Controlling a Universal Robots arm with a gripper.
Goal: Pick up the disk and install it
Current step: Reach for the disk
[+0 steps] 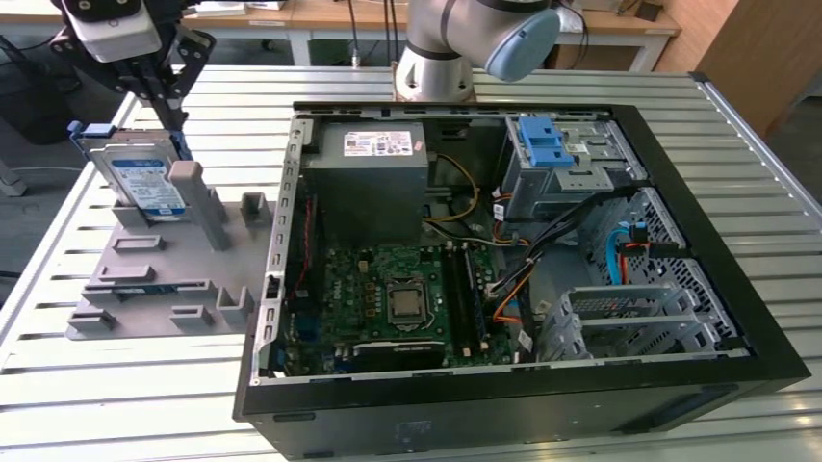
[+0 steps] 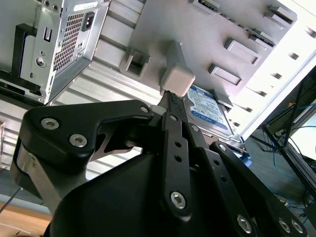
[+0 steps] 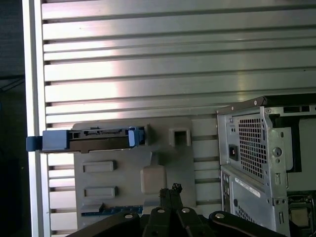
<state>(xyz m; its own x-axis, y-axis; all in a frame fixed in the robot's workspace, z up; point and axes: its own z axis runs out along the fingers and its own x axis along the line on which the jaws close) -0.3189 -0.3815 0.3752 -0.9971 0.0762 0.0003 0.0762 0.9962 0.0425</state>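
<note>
At PC case's [image 1: 514, 409] 10 o'clock, end effector [image 1: 176, 144] hung closed & empty beside disk [image 1: 141, 178]; pickup step, prob. needs opening first.

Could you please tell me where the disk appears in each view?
Exterior view: the disk stands on edge in the grey holder, at the exterior view's left.
Second wrist view: the disk shows its label, beyond the post.
First wrist view: the disk is edge-on at the holder's rim.
Shared landmark: the holder's tall post.
</note>
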